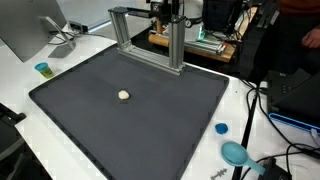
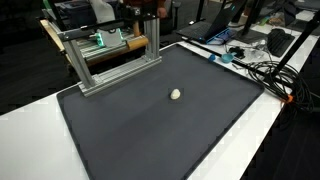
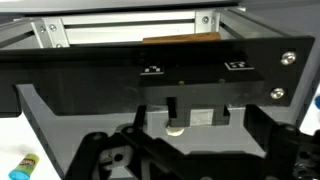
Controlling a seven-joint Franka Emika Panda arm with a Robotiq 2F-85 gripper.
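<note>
Hand [image 3: 185, 152] fingers wide apart, holding nothing, up by the frame [image 1: 150, 45] at the far edge of the mat [image 1: 170, 125]. Ball [image 1: 123, 95] lies alone mid-mat, well apart from the hand, untouched. Blue cap [image 1: 221, 128] on the desk [image 1: 15, 100] beside the mat. Looks barely begun: grasp on the part at the frame still left

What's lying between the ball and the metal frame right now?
Nothing: only bare mat runs between ball and frame, as both exterior views show.
</note>
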